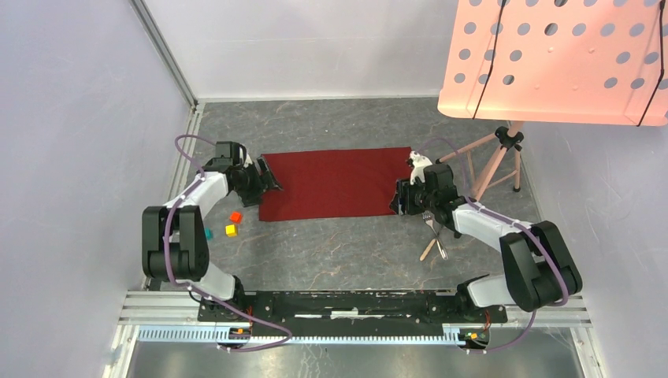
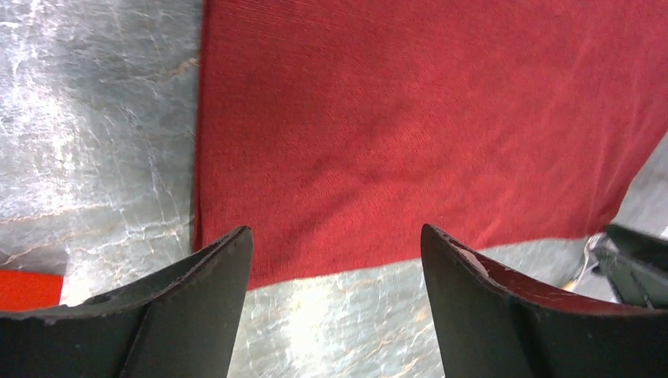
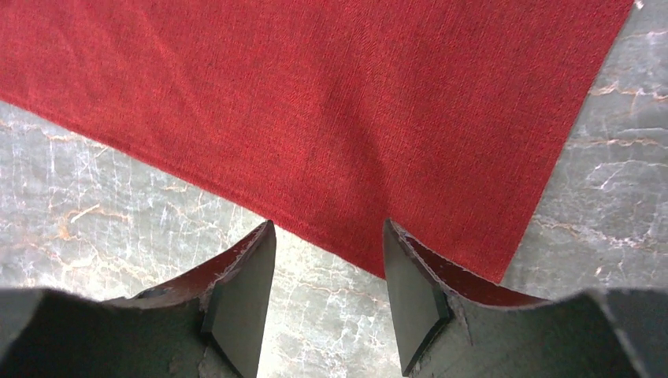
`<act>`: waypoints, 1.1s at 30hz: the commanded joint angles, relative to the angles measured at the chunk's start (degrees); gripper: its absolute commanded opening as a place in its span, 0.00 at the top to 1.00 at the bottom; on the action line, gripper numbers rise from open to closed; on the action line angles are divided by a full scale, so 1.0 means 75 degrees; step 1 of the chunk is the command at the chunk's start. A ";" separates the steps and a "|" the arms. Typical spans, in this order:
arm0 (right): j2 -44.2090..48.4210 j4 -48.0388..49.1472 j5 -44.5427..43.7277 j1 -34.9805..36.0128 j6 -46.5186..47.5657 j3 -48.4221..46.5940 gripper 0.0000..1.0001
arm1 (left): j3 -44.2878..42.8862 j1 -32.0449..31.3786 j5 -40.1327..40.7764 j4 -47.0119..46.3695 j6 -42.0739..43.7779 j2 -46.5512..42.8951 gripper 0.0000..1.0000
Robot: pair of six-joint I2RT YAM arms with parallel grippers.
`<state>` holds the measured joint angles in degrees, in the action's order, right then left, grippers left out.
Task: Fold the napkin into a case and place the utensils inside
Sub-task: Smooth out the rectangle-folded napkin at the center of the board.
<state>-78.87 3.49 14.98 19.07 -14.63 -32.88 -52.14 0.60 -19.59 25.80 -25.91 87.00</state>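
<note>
The napkin (image 1: 339, 183) lies flat and unfolded as one wide dark red rectangle on the grey marbled table (image 1: 339, 260), in the middle of it and somewhat nearer the far edge, its long sides running left to right. The left gripper (image 1: 266, 179) sits low at the napkin's left short edge; in the left wrist view its fingers (image 2: 197, 315) stand wide apart with only bare table and the cloth's near left corner between and beyond them, and nothing is gripped. The right gripper (image 1: 399, 201) is at the napkin's near right corner; in the right wrist view its fingers (image 3: 244, 299) are set moderately apart, straddling the cloth's near edge, and hold nothing. Whether either tip touches the fabric I cannot tell. The utensils (image 1: 431, 228) lie on the table just off the napkin's near right corner, toward the near edge, partly covered by the right arm. An orange cube (image 1: 235, 216), a yellow cube (image 1: 231, 230) and a teal cube (image 1: 208, 234) sit together near the napkin's near left corner, beside the left arm. A pink perforated board (image 1: 551, 55) on a tripod (image 1: 496, 161) stands over the far right corner.
</note>
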 commanded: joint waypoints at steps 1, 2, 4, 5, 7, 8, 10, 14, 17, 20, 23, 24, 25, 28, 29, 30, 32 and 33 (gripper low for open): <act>-0.0142 0.0209 -0.0461 0.0013 -0.0084 -0.0321 0.42 | 0.0015 0.0022 0.0639 -0.0510 -0.0956 0.0581 0.15; -0.0107 0.0203 -0.0687 0.0006 -0.0077 -0.0210 0.42 | -0.0027 0.0016 0.0791 -0.0419 -0.0974 0.0727 0.15; 0.0021 0.0294 -0.1225 0.0002 -0.0085 0.0167 0.41 | -0.0077 0.0015 0.1153 -0.0227 -0.0989 0.0991 0.14; 0.0052 0.0380 -0.1428 0.0006 -0.0091 0.0352 0.40 | -0.0101 0.0020 0.1328 -0.0175 -0.0967 0.1057 0.14; -0.0052 0.0356 -0.1503 0.0009 -0.0009 0.0453 0.40 | -0.0156 0.0023 0.1615 -0.0035 -0.0936 0.1047 0.14; -0.0124 0.0246 -0.1501 0.0009 0.0053 0.0411 0.41 | -0.0181 0.0018 0.1738 0.0030 -0.0929 0.0958 0.14; -0.0136 -0.0270 -0.1611 0.0040 0.0189 0.0106 0.44 | -0.0272 0.0018 0.1863 0.0117 -0.0868 0.0631 0.14; 0.0452 -0.0407 -0.1603 0.0199 0.0327 -0.0506 0.35 | -0.0636 -0.0232 0.1426 0.0149 -0.0869 -0.0032 0.14; -0.0052 0.0096 -0.1316 0.0200 0.0145 -0.1108 0.31 | -0.1009 -0.0226 0.0762 -0.0340 -0.1134 0.0042 0.13; -0.1260 0.0162 -0.1089 0.0197 -0.0130 -0.2145 0.33 | -0.1290 -0.0232 0.0194 -0.1202 -0.1629 0.0533 0.13; -0.2167 0.0658 -0.1197 0.0178 -0.0365 -0.2814 0.35 | -0.1736 -0.0227 -0.0267 -0.2085 -0.2060 0.1392 0.14; -0.2476 0.0860 -0.1160 0.0154 -0.0423 -0.2989 0.36 | -0.1934 -0.0232 -0.0285 -0.2257 -0.2095 0.1690 0.15; -0.2748 0.0961 -0.1081 0.0126 -0.0439 -0.3211 0.36 | -0.2180 -0.0232 -0.0238 -0.2302 -0.2111 0.1933 0.15; -0.3295 0.0949 -0.0960 0.0055 -0.0457 -0.3835 0.37 | -0.2772 -0.0232 -0.0215 -0.2468 -0.2129 0.2643 0.16; -0.3446 0.0949 -0.0950 0.0042 -0.0457 -0.4011 0.37 | -0.2894 -0.0224 -0.0148 -0.2482 -0.2136 0.2853 0.16; -0.3598 0.0947 -0.0951 0.0017 -0.0449 -0.4164 0.37 | -0.3017 -0.0214 -0.0069 -0.2491 -0.2135 0.3034 0.16; -0.3852 0.0953 -0.0954 -0.0038 -0.0398 -0.4396 0.37 | -0.3165 -0.0186 0.0045 -0.2564 -0.2175 0.3323 0.16; -0.3998 0.0959 -0.0995 -0.0068 -0.0367 -0.4466 0.37 | -0.3219 -0.0163 0.0123 -0.2596 -0.2188 0.3459 0.16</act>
<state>-106.50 8.08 7.25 19.51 -17.30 -61.78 -72.75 -0.99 -19.55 10.07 -39.24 110.24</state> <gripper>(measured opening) 0.635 0.840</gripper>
